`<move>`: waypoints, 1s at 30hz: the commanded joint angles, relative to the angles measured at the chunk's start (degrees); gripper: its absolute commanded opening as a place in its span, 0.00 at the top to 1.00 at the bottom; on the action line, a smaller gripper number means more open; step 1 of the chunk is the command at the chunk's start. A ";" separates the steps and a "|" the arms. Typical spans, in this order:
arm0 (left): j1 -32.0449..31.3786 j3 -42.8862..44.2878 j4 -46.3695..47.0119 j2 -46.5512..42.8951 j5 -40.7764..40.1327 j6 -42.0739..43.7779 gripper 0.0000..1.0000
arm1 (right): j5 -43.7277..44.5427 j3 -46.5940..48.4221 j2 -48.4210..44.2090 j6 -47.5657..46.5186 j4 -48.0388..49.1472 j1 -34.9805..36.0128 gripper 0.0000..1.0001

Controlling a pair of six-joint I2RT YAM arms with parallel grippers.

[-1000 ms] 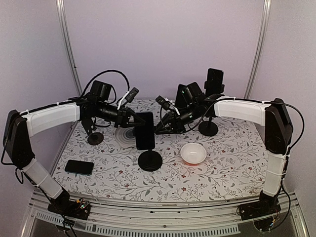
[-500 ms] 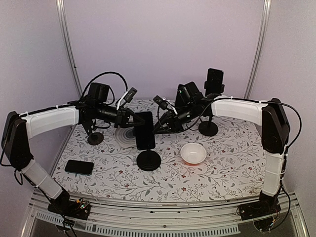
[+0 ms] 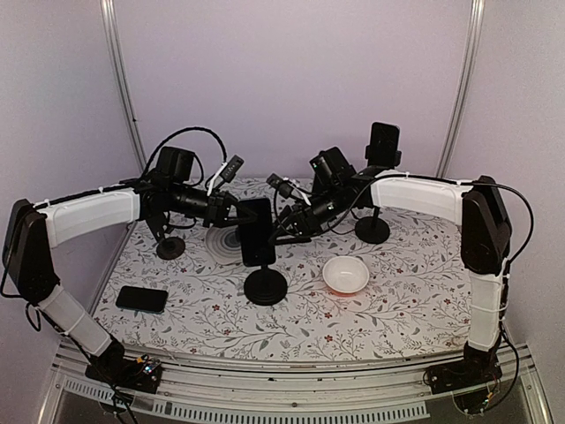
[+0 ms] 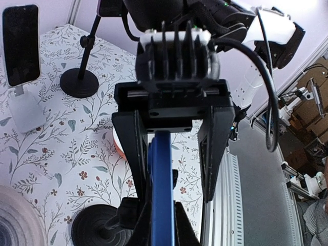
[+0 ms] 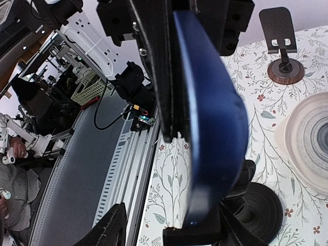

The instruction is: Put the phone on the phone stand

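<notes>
Phone (image 3: pixel 257 231) sits upright on the phone stand (image 3: pixel 266 287), the left gripper (image 4: pixel 163 225) jaws clamped on it, the right gripper (image 5: pixel 171 221) jaws spread apart either side.

No text, brand, number or sign can be read in any of the views. The phone (image 3: pixel 257 231) near the middle shows only a dark, plain face. The small board (image 3: pixel 144 366) at 7 o'clock is too small to read.
</notes>
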 commanded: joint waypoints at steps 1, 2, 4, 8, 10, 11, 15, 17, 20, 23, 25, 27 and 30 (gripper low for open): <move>1.34 1.09 -1.50 -0.38 -2.86 1.23 1.00 | 1.68 2.63 2.49 2.58 -1.39 1.11 0.45; 1.27 1.08 -1.51 -0.38 -2.74 1.23 1.00 | 1.91 2.78 2.76 2.85 -1.32 1.10 0.49; 1.19 1.13 -1.72 -0.25 -2.75 1.23 1.00 | 2.06 3.24 3.01 3.27 -1.23 1.10 0.60; 1.01 1.34 -1.79 -0.16 -3.64 0.99 0.99 | 2.98 3.40 2.58 3.07 -1.10 1.05 0.87; 0.90 1.43 -1.81 -0.30 -5.68 0.67 0.88 | 3.64 3.38 2.08 2.62 -1.05 1.02 0.94; 0.78 1.43 -1.80 -0.62 -7.37 0.55 0.80 | 4.18 3.38 1.72 2.32 -1.09 0.94 0.98; 0.59 1.43 -1.15 -2.47 -12.71 -0.08 0.56 | 6.28 2.93 -0.30 1.12 -1.10 -0.17 1.00; 0.55 1.28 -0.24 -3.80 -15.98 -0.76 0.45 | 7.38 2.54 -1.37 0.24 -1.03 -1.36 1.00; 0.55 0.45 0.98 -5.80 -19.73 -1.46 0.37 | 7.83 2.21 -2.72 -0.20 -0.94 -4.08 1.00; 0.55 -0.21 1.80 -6.72 -22.13 -2.05 0.35 | 8.71 1.20 -3.95 -0.43 -0.25 -7.10 1.00; 0.56 -0.54 2.31 -6.84 -22.90 -2.58 0.35 | 9.39 0.49 -4.71 -0.39 0.48 -8.78 1.00; 0.55 -1.02 3.05 -6.84 -22.90 -3.08 0.34 | 9.81 0.23 -4.80 -0.39 1.02 -10.26 1.00; 0.55 -1.60 4.12 -6.88 -22.71 -3.83 0.34 | 9.85 0.73 -4.08 -0.23 1.92 -11.99 1.00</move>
